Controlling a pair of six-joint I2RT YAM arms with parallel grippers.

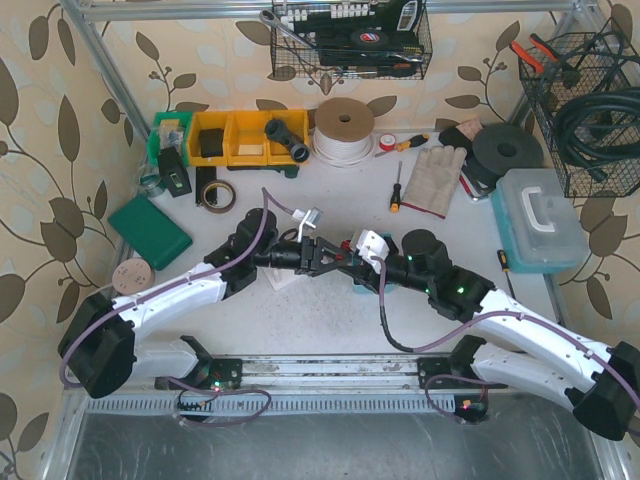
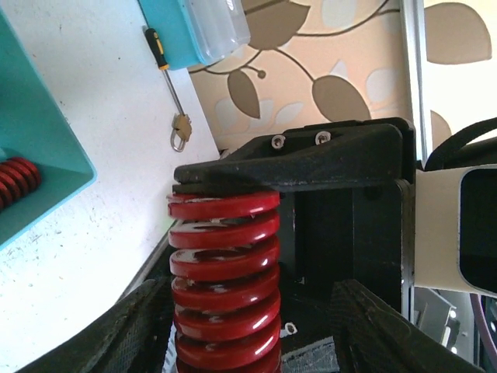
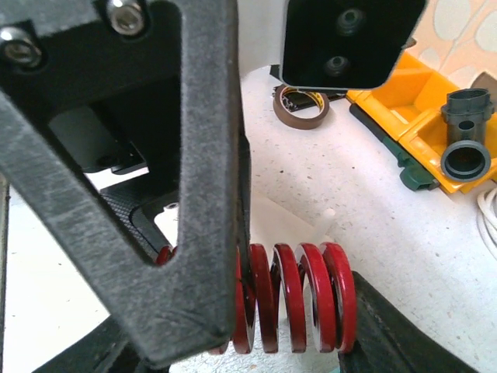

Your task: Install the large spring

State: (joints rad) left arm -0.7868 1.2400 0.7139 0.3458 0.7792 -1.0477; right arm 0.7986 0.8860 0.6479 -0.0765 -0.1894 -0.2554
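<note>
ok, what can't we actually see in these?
- Left wrist: large spring, lower end cut off by the bottom edge.
- Right wrist: its left end hidden behind a black finger.
- Top external: spring hidden where left gripper and right gripper meet; whether either clamps it cannot be told.

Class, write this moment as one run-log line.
right gripper: holds red spring end to end | left gripper: straddles it, grip unclear | site: table centre
</note>
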